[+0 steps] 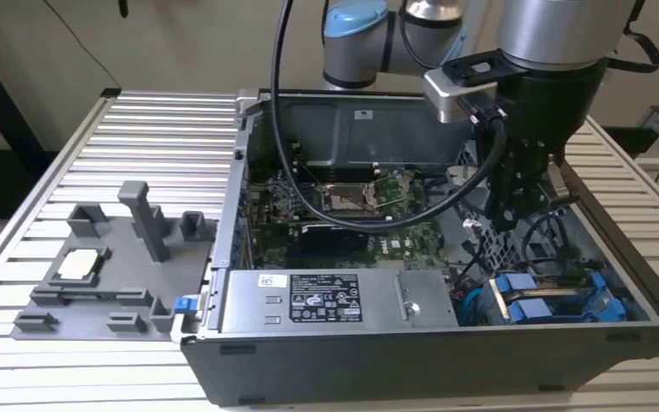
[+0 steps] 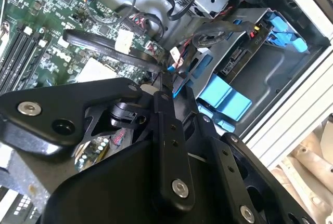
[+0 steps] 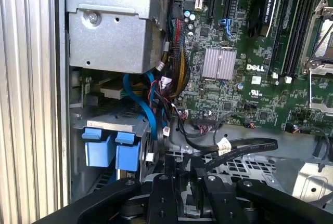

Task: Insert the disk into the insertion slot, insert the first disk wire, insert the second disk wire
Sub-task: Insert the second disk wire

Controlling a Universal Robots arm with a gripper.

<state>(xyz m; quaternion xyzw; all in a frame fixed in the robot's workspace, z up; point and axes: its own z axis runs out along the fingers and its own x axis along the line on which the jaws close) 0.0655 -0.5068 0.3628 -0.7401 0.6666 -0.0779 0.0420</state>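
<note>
The insertion slot (image 1: 553, 319) is the grey bay with blue tabs at the case's front corner, on the exterior view's right; it is also the insertion slot (image 2: 276, 73) in the second wrist view and the insertion slot (image 3: 104, 120) in the first. The disk's blue carrier (image 1: 607, 302) sits inside it, and the disk's rear end (image 2: 237, 60) faces the wires. My gripper (image 1: 521, 215) hangs inside the case over the perforated cage, a little behind the slot. A flat black disk wire (image 3: 244, 148) with a white tag ends between its tips, and it is still part open at that wire's plug. A blue wire (image 3: 152, 109) runs right beside it.
The labelled power-supply box (image 1: 323, 300) lies along the case's front. The motherboard (image 3: 250, 52) spreads to the left of my gripper in the exterior view. A bundle of loose wires (image 2: 156, 31) crosses the space by the slot. A grey fixture plate (image 1: 100, 275) stands on the table at the exterior view's left.
</note>
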